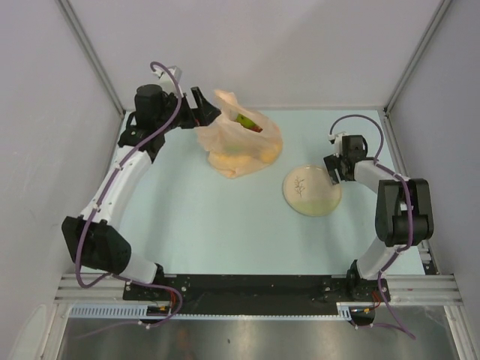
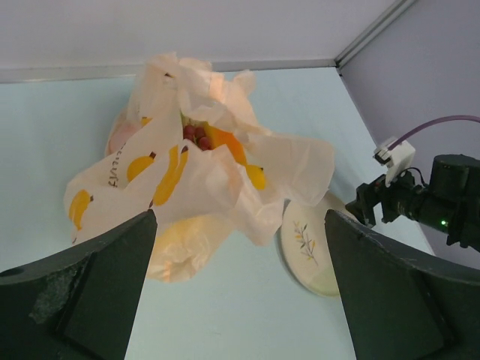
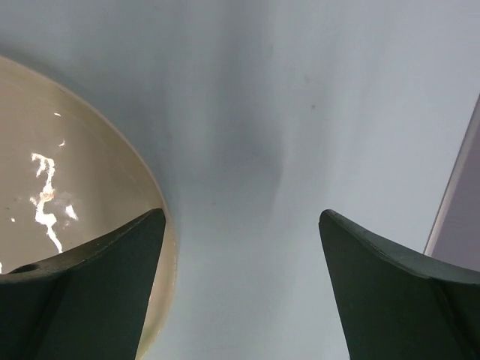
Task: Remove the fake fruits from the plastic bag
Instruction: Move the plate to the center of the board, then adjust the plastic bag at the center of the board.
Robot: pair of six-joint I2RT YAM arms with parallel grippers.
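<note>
The plastic bag (image 1: 238,146) sits slumped on the far part of the table (image 1: 210,225), left of centre, its mouth crumpled but open towards the top. All the fake fruits (image 1: 246,121) I can make out are inside it. From above, a bit of green and red shows at the opening, with yellow-orange lumps glowing through the thin film lower down. The left wrist view looks into the mouth and shows a dark red grape bunch (image 2: 196,136) beside an orange fruit (image 2: 229,144). No fruit shows anywhere outside the bag, so by my reckoning the job has hardly begun and every piece is yet to come out.

The left gripper (image 1: 206,107) hangs just beside the bag's far left edge, its jaws spread wide and holding nothing, facing the opening. To the right of the bag, a little apart from it, lies a round cream plate (image 1: 311,191) with a twig drawing. The right gripper (image 1: 334,169) is low at that plate's right rim, jaws also spread and holding nothing, well away from the bag.
</note>
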